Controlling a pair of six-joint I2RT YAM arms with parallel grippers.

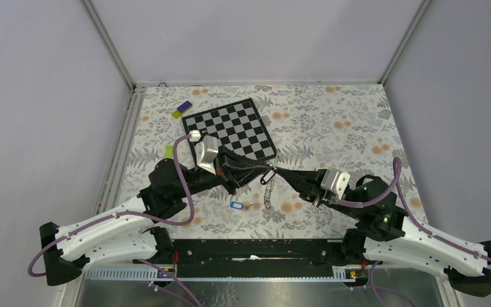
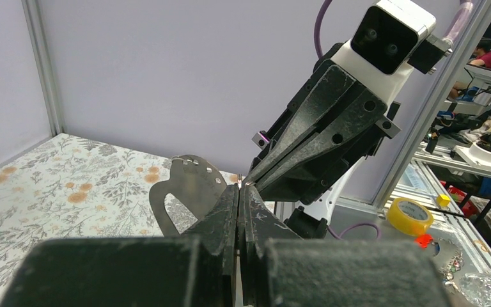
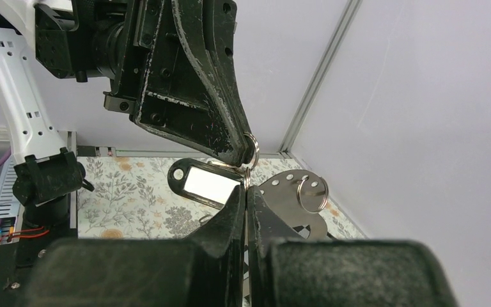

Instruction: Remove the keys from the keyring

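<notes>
My left gripper (image 1: 263,167) and right gripper (image 1: 279,171) meet tip to tip above the table, both shut on a thin wire keyring (image 3: 251,146). The ring carries a dark tag with a white label (image 3: 208,181). A flat silvery metal piece with small holes (image 3: 288,192) and a second small ring (image 3: 311,192) hang from it; the piece also shows in the left wrist view (image 2: 188,185) and in the top view (image 1: 267,194). A small blue tag (image 1: 235,206) with a bit of metal beside it lies on the table below. I cannot tell single keys apart.
A chessboard (image 1: 230,128) lies at the back, behind the left arm. A yellow and purple block (image 1: 181,110) sits near its far left corner. A small green object (image 1: 169,151) lies at the left. A yellow tape roll (image 2: 409,216) is off the table.
</notes>
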